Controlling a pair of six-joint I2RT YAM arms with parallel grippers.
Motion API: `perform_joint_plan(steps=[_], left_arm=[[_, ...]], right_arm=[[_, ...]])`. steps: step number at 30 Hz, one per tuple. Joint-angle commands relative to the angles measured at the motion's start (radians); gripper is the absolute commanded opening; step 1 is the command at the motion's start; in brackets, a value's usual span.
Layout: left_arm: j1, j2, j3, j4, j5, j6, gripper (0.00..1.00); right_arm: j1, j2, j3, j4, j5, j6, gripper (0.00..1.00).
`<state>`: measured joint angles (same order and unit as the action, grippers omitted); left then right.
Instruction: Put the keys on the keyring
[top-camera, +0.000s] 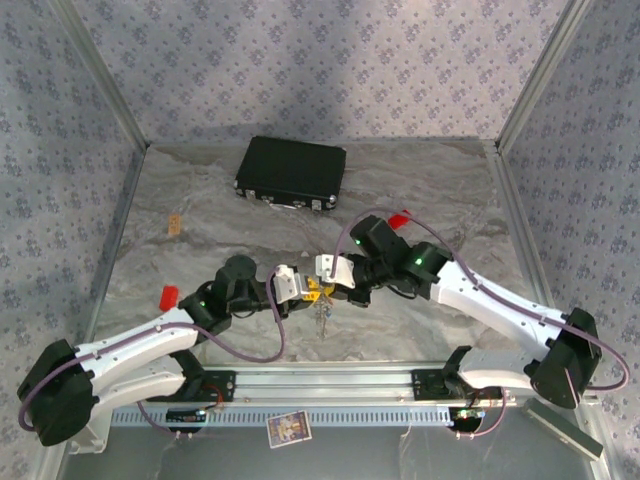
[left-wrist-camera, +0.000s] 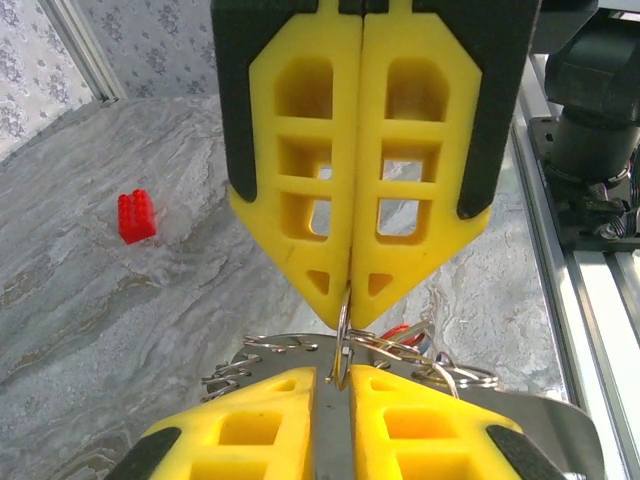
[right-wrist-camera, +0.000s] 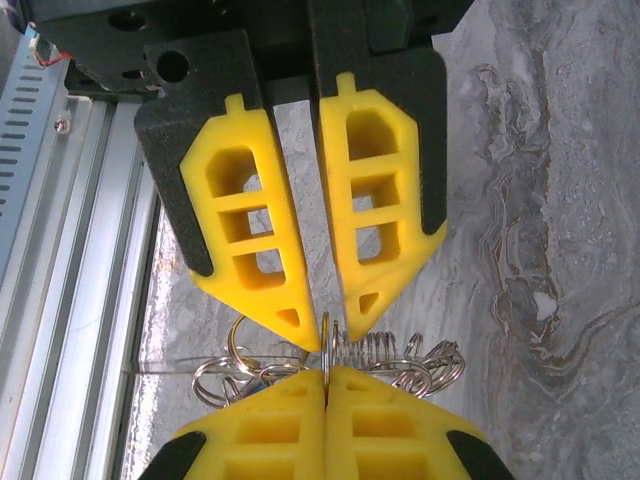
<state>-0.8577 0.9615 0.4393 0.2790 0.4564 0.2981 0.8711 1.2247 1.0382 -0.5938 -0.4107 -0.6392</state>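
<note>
The keyring (left-wrist-camera: 342, 345) is a thin silver wire ring, held above the table between the two grippers where they meet (top-camera: 319, 291). My right gripper (right-wrist-camera: 327, 372) is shut on the ring's edge, and its closed tips (left-wrist-camera: 349, 318) show from the left wrist. My left gripper (left-wrist-camera: 333, 372) stands slightly open, with the ring loose in the narrow gap between its fingers. The keys (top-camera: 322, 317) hang below in a tangle of other rings and a wire coil (right-wrist-camera: 375, 350). A red key head (left-wrist-camera: 400, 332) peeks out behind the rings.
A black case (top-camera: 291, 172) lies at the back. One red block (top-camera: 169, 296) sits left of the left arm and another (top-camera: 399, 219) lies behind the right arm. The aluminium rail (top-camera: 320, 385) runs along the near edge, with patterned walls on three sides.
</note>
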Motion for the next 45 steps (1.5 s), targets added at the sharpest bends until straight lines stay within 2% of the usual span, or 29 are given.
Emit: perform_joint_plan(steps=[1,5,10,11,14,15,18,21,26,35,45], left_arm=[[-0.001,-0.018,0.024,0.002,0.007,0.017,0.14],[-0.003,-0.019,0.024,0.007,0.002,0.01,0.13],[-0.002,-0.022,0.018,0.015,0.005,0.006,0.0],[-0.003,-0.024,0.014,0.023,0.007,0.002,0.0],[-0.001,-0.032,-0.011,0.071,0.014,-0.019,0.0],[0.0,-0.033,-0.021,0.096,0.018,-0.03,0.0],[0.0,-0.031,-0.059,0.194,0.031,-0.064,0.0],[-0.001,-0.024,-0.089,0.282,0.039,-0.094,0.0],[-0.001,-0.011,-0.104,0.338,0.044,-0.116,0.0],[-0.001,0.014,-0.103,0.374,0.062,-0.132,0.0],[0.0,0.01,-0.099,0.375,0.071,-0.137,0.0]], right_arm=[[0.021,0.019,0.052,-0.05,0.016,-0.037,0.0],[0.029,0.024,0.058,-0.041,0.004,-0.044,0.0],[0.019,0.001,0.041,-0.015,-0.017,-0.046,0.0],[0.01,-0.019,0.015,0.023,-0.025,-0.03,0.03],[-0.048,-0.096,-0.08,0.144,-0.101,0.039,0.21],[-0.067,-0.119,-0.114,0.191,-0.134,0.07,0.23],[-0.114,-0.162,-0.203,0.325,-0.235,0.179,0.25],[-0.125,-0.187,-0.27,0.428,-0.253,0.249,0.26],[-0.129,-0.181,-0.325,0.52,-0.279,0.306,0.27],[-0.137,-0.145,-0.344,0.568,-0.302,0.326,0.25],[-0.142,-0.131,-0.335,0.577,-0.32,0.335,0.06]])
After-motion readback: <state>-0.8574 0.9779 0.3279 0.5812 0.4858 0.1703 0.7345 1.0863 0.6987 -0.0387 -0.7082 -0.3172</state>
